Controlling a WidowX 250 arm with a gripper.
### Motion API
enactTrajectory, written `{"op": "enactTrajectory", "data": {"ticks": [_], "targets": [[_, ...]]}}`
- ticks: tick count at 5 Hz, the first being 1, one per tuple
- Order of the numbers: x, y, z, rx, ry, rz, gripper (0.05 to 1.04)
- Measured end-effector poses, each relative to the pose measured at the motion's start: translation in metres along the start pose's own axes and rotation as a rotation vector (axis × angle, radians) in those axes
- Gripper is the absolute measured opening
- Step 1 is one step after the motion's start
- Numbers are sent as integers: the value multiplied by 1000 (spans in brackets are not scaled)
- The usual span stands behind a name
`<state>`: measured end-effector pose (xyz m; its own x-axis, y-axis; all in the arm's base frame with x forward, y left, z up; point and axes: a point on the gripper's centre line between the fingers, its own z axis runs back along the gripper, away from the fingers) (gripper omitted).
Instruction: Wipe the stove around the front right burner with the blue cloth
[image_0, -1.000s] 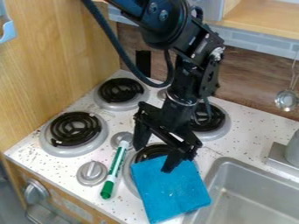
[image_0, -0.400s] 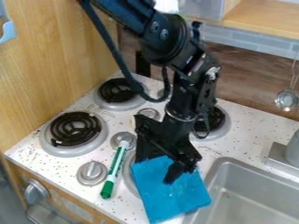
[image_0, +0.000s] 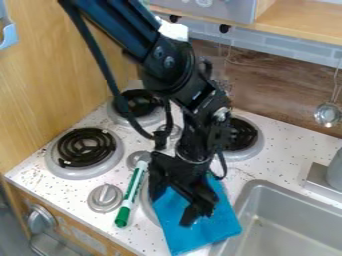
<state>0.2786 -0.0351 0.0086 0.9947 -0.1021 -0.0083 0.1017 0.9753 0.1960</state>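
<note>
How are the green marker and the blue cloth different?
The marker is long and thin, but the cloth is wide and flat. The marker is green and white; the cloth is blue all over. Both lie by the front of the stove.

cloth (image_0: 218, 226) on front right burner (image_0: 146, 205) (one corner over the sink's rim (image_0: 242, 194)); marker (image_0: 131, 195) to its left

My gripper (image_0: 172, 211) has come lower over the blue cloth (image_0: 207, 231).
My fingers have moved from the cloth's far edge toward its middle, and my upper arm (image_0: 115, 22) has shifted toward the view's left. My cable (image_0: 105, 71) now crosses the far-left burner (image_0: 138, 103), and hooks (image_0: 224, 28) have come into sight under the shelf.
</note>
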Motion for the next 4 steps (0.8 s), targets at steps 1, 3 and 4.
{"op": "enactTrajectory", "data": {"ticks": [1,3,4], "targets": [[6,-10,-3,31,-51,13,1001],[22,-18,-14,36,-53,13,1001],[30,-21,-22,43,-35,9,1001]]}}
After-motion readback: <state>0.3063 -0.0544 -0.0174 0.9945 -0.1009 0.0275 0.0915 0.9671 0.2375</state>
